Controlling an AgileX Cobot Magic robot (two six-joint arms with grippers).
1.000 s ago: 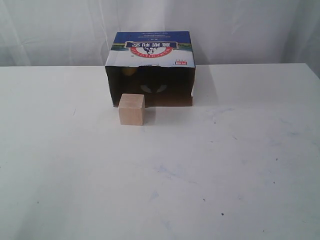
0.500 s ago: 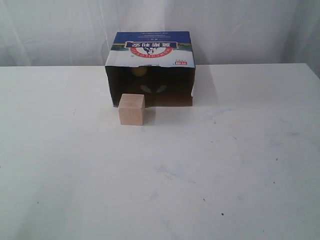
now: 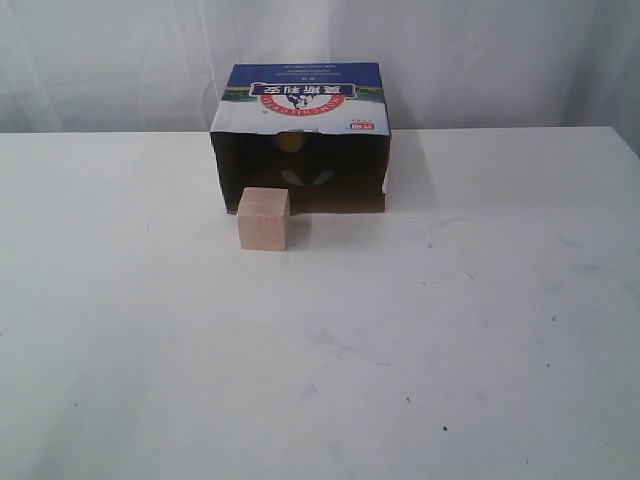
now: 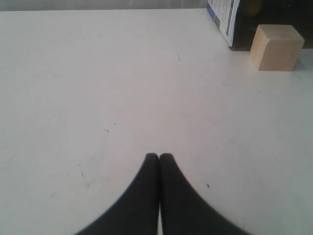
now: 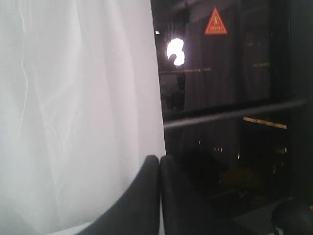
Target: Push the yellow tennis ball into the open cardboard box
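The yellow tennis ball (image 3: 290, 141) lies deep inside the open cardboard box (image 3: 305, 95), dim in its dark interior just under the top edge. The box stands at the back of the white table with its opening facing the camera. A corner of the box (image 4: 224, 17) shows in the left wrist view. My left gripper (image 4: 159, 155) is shut and empty, raised above bare table well short of the box. My right gripper (image 5: 159, 157) is shut too and faces a white curtain and a dark window. Neither gripper shows in the exterior view.
A pale wooden cube (image 3: 263, 218) stands on the table just in front of the left part of the box's opening; it is also in the left wrist view (image 4: 277, 46). White curtains hang behind the table.
The ball has rolled to the right inside the box, from near its left inner wall toward the middle. The cube and box have not moved.
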